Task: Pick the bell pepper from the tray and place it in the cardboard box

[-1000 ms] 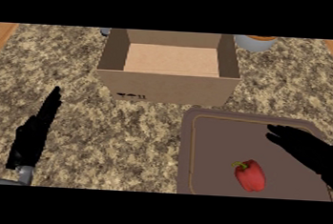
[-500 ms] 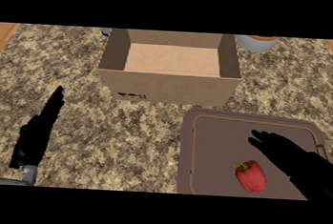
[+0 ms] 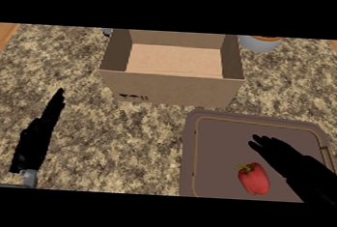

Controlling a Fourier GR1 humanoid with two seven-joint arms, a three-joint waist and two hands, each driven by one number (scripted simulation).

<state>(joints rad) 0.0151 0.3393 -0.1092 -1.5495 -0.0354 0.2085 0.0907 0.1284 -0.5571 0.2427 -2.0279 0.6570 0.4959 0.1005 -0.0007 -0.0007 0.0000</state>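
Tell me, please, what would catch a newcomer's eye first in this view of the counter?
Probably the red bell pepper, lying on the brown tray at lower right, with the right robot hand open just beside it over the tray. Next comes the open cardboard box at top centre, nothing visible inside it. The left robot hand rests open at the left edge.

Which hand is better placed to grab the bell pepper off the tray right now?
The right hand. It is already over the tray, open, just beside the bell pepper. The left hand rests open at the far left of the counter, well away from the tray.
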